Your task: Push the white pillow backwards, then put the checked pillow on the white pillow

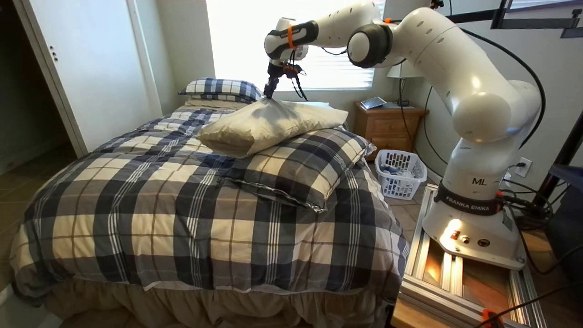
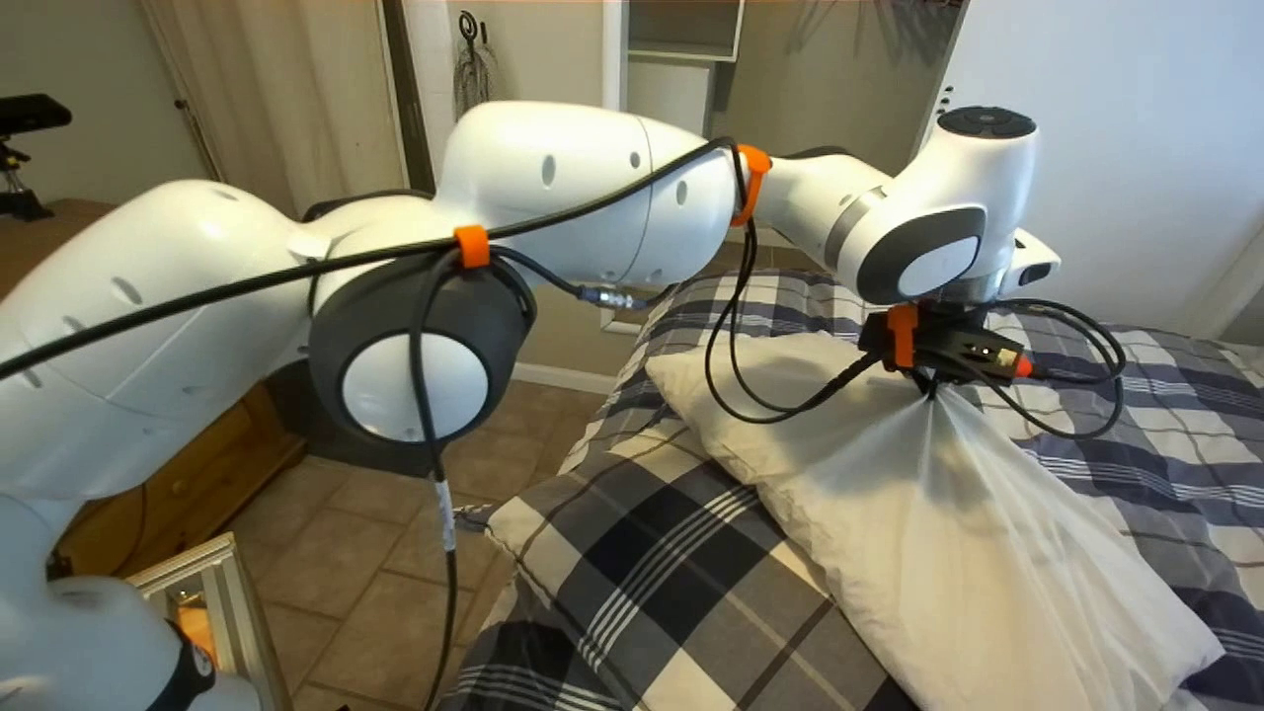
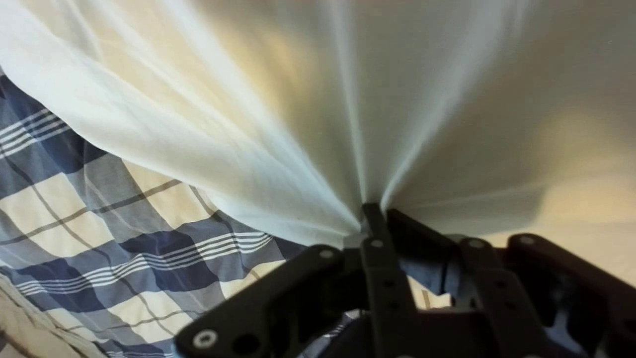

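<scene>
over the middle of the bed's width, the gripper (image 3: 382, 210) holds the white pillow (image 1: 273, 125) by a pinch of its cover. the jaws are drawn narrow, with a fold of the pillow caught between them; in the wrist view, creases fan out from the fingers (image 3: 378, 229). in both exterior views the white pillow is pulled to a peak under the gripper and slopes down from there. it lies partly over the checked pillow (image 1: 300, 171), and one end reaches past it toward the middle of the bed. whether that end touches the bed, i cannot tell. the checked pillow lies along the arm's edge, one corner turned to the near edge, and is partly covered.

at the far corner away from the arm, a plaid pillow (image 1: 223, 88) lies on pale bedding (image 1: 214, 104). off the bed, beyond the arm's edge, a white basket (image 1: 400, 187) with blue and white things (image 1: 398, 171) in it stands on the floor (image 1: 405, 214). past it, toward the far end of that edge, is a nightstand (image 1: 387, 127) with a lamp (image 1: 411, 70), partly hidden by the arm.
</scene>
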You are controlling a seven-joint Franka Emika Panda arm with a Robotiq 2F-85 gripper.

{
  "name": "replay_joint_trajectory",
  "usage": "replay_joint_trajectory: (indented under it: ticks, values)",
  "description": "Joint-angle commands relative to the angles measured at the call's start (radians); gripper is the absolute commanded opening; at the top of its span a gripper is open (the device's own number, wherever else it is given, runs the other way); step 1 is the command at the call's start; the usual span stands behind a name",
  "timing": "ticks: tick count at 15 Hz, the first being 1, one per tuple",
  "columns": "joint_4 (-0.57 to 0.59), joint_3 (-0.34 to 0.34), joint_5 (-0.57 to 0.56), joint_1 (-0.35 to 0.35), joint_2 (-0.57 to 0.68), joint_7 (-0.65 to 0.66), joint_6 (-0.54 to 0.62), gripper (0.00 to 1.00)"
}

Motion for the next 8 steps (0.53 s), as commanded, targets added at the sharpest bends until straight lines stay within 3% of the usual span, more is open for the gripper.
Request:
replay_joint_trajectory:
  ticks: [1, 8]
  values:
    - [0.057, 0.017, 0.002, 0.003, 0.025, -0.051, 0.068, 0.02]
    - [0.112, 0.030, 0.011, 0.006, 0.052, -0.080, 0.201, 0.02]
